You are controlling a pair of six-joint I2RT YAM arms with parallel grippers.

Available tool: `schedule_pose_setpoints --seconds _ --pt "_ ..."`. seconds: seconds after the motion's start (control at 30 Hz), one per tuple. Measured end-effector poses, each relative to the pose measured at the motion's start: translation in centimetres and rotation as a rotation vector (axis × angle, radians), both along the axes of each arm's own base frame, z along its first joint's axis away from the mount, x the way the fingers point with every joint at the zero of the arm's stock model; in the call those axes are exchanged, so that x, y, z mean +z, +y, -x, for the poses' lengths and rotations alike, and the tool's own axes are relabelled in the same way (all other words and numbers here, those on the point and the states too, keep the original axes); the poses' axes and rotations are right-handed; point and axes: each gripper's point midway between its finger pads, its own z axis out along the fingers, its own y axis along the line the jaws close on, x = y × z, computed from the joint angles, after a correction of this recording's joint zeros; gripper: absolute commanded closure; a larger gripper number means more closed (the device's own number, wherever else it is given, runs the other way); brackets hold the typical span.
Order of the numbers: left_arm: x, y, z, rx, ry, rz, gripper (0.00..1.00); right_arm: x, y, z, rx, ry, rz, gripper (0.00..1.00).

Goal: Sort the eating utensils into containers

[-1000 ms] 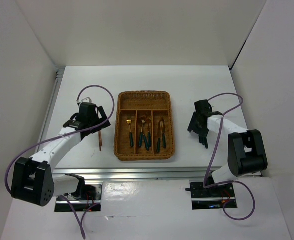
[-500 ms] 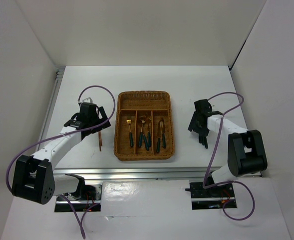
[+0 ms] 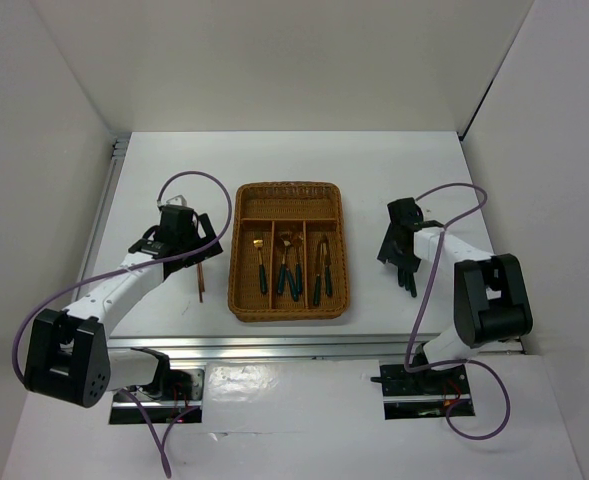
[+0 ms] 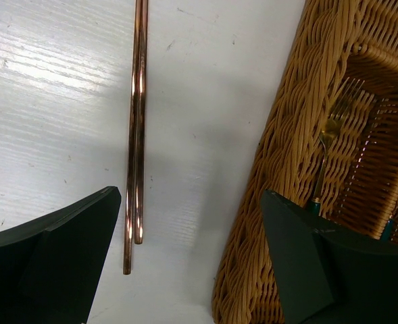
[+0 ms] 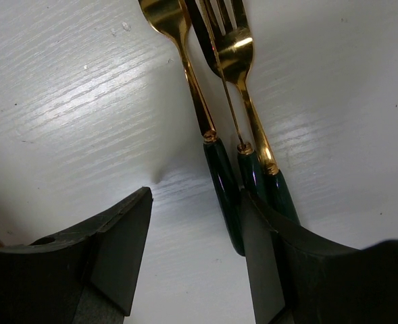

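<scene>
The brown wicker tray [image 3: 240, 290] sits mid-table, with green-handled gold utensils in its three long slots [image 3: 290, 268]. Two copper chopsticks [image 4: 139, 121] lie side by side on the table just left of the tray [image 4: 286, 169], also visible from above [image 3: 200, 282]. My left gripper [image 4: 190, 196] is open and empty, hovering over the chopsticks' near ends and the tray's wall. My right gripper [image 5: 195, 196] is open over three green-handled utensils [image 5: 222, 179] on the table right of the tray. One handle lies just inside the right finger; the other two are partly hidden under it.
A gold fork [image 4: 330, 128] lies in the tray's left slot. White walls enclose the table on three sides. A metal rail [image 3: 104, 210] runs along the left edge. Purple cables loop over both arms.
</scene>
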Motion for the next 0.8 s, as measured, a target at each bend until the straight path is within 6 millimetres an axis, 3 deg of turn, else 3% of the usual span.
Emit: schedule_pose_setpoints --seconds 0.23,0.37,0.8 --pt "-0.21 0.00 0.01 -0.001 0.006 -0.002 0.00 -0.97 -0.04 0.30 -0.006 0.033 0.003 0.39" --pt "-0.19 0.00 -0.03 -0.001 0.005 -0.002 0.00 -0.98 0.24 0.00 -0.002 0.028 -0.010 0.45" --pt "-0.14 -0.02 -0.11 -0.001 0.001 -0.001 0.00 -0.97 0.75 -0.37 0.016 0.016 -0.034 0.81"
